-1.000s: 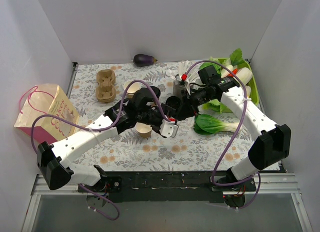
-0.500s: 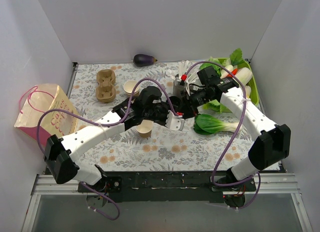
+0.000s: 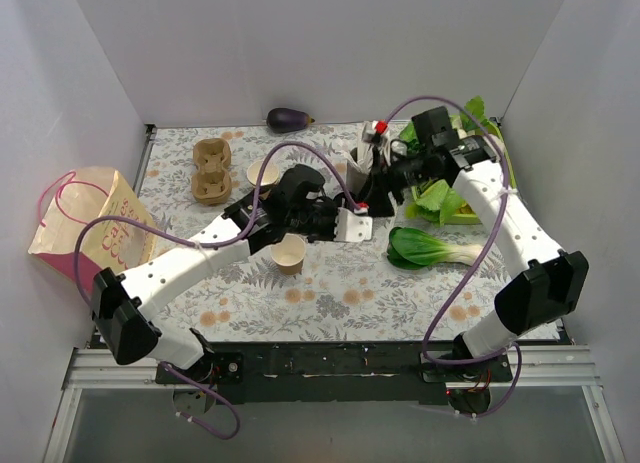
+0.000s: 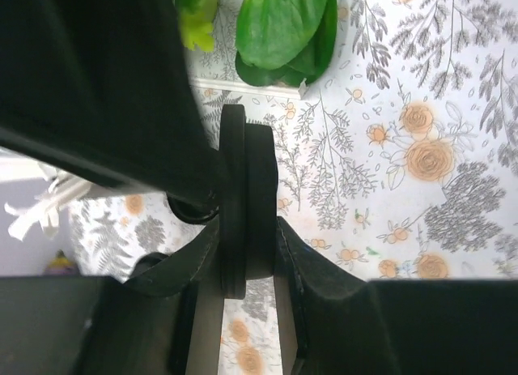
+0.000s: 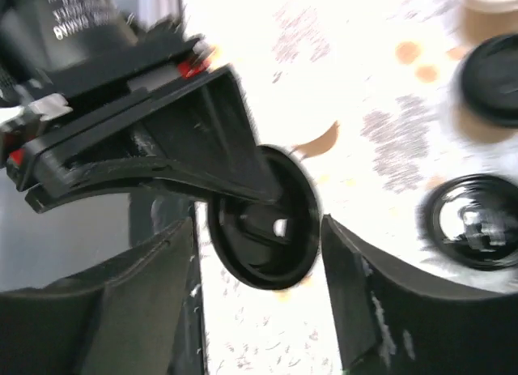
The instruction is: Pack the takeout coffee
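The takeout coffee cup (image 3: 290, 253), kraft brown and white inside, stands open on the floral cloth with no lid on it. Its round black lid (image 4: 247, 197) is edge-on between the jaws of my left gripper (image 4: 247, 229), which is shut on it. In the top view my left gripper (image 3: 352, 226) hovers just right of the cup. In the right wrist view the same lid (image 5: 263, 229) hangs between the fingers of my right gripper (image 5: 257, 229), which stands open and clear of the rim on both sides. My right gripper (image 3: 387, 181) is beyond the left one.
A second paper cup (image 3: 262, 173), a pulp cup carrier (image 3: 211, 170) and a paper bag (image 3: 95, 228) are on the left. A grey cup of white sticks (image 3: 358, 168), bok choy (image 3: 430, 248) and a green vegetable tray (image 3: 508, 173) are on the right. One more black lid lies on the cloth, and another sits on a cup.
My left gripper moved slightly toward the far side and closed on the lid. My right gripper opened, let the lid go and drew back toward the far side.
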`<state>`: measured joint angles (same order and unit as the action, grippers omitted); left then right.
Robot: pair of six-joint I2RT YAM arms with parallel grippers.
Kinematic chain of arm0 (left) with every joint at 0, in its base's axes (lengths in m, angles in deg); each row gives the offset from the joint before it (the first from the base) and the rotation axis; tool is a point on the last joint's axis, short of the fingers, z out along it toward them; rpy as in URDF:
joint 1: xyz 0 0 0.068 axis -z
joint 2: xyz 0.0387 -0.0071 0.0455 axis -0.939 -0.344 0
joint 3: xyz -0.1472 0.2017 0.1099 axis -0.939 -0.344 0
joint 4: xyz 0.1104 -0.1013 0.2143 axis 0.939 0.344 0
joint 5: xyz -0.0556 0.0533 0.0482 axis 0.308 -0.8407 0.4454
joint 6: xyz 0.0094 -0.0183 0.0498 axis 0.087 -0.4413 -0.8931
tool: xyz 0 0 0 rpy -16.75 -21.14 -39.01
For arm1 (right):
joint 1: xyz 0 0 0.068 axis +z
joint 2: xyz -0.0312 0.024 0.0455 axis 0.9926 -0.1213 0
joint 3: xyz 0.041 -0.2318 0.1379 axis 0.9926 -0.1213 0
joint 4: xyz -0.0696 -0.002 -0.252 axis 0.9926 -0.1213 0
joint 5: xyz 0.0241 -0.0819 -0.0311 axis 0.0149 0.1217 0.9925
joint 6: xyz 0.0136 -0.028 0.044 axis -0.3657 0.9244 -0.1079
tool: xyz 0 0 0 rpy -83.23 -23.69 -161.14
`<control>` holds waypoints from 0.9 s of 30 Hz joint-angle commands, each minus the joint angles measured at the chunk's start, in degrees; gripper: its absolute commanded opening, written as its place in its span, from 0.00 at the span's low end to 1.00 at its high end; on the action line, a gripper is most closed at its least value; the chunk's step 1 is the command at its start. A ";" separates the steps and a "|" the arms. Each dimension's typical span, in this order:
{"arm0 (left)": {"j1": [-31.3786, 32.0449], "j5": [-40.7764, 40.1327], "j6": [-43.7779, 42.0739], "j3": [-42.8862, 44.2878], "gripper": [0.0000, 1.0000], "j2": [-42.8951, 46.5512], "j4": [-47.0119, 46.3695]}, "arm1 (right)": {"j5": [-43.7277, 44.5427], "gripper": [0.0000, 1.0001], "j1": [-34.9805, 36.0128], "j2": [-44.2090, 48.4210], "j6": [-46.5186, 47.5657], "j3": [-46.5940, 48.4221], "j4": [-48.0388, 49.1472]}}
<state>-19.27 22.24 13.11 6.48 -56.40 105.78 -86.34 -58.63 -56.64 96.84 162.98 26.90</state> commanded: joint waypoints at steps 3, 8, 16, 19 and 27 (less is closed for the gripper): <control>-9.35 3.03 26.67 7.32 0.12 1.27 4.69 | 0.93 0.92 -8.49 -0.29 -7.26 9.65 7.51; -19.92 9.45 37.43 5.42 0.12 5.13 11.54 | 7.86 0.96 -9.11 7.35 -13.94 -3.87 26.22; -32.05 18.94 47.97 -4.35 0.10 8.39 9.89 | 22.64 0.98 -3.67 13.69 -14.04 -16.71 36.00; -36.54 25.43 51.23 -6.99 0.12 7.87 8.83 | 22.82 0.98 -0.60 13.43 -12.90 -19.70 35.39; -39.01 31.35 55.63 -14.37 0.14 6.03 4.52 | 19.82 0.98 3.19 4.47 -3.75 -15.50 26.68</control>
<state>-58.17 47.83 65.31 -6.13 -50.02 113.38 -66.39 -55.99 -49.54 88.79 143.96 56.08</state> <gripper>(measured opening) 0.248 0.981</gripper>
